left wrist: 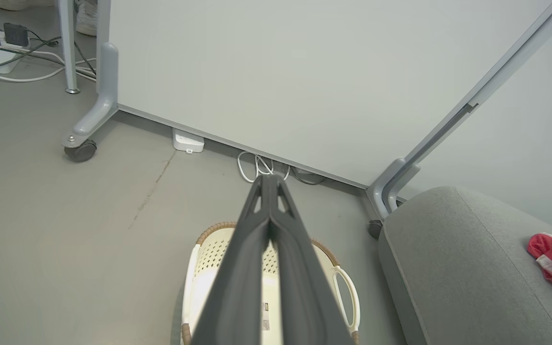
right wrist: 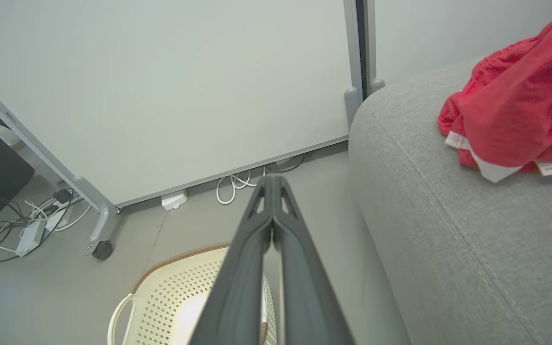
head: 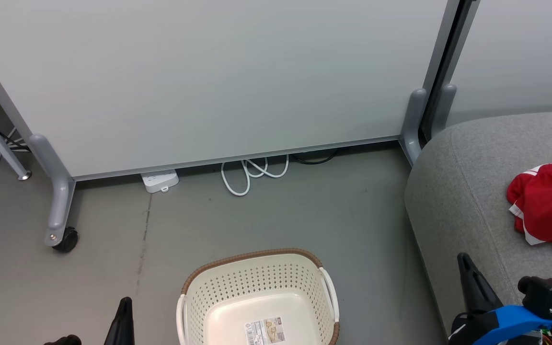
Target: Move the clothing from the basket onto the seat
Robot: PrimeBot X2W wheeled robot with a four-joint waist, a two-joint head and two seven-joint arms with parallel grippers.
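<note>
clothing [head: 546, 206] is in neither grip: the left fingers [left wrist: 249, 254] and the right fingers [right wrist: 245, 268] are each pressed together on nothing, near the basket [head: 257, 282]. the basket stands on the floor [head: 304, 211], a label on its bottom, beside the seat [head: 463, 191], where the red clothing lies bunched.

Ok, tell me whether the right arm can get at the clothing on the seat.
Probably yes. The right gripper hangs shut near the seat, the clothing lies uncovered on top, and nothing stands between them. It would need to open first.
</note>
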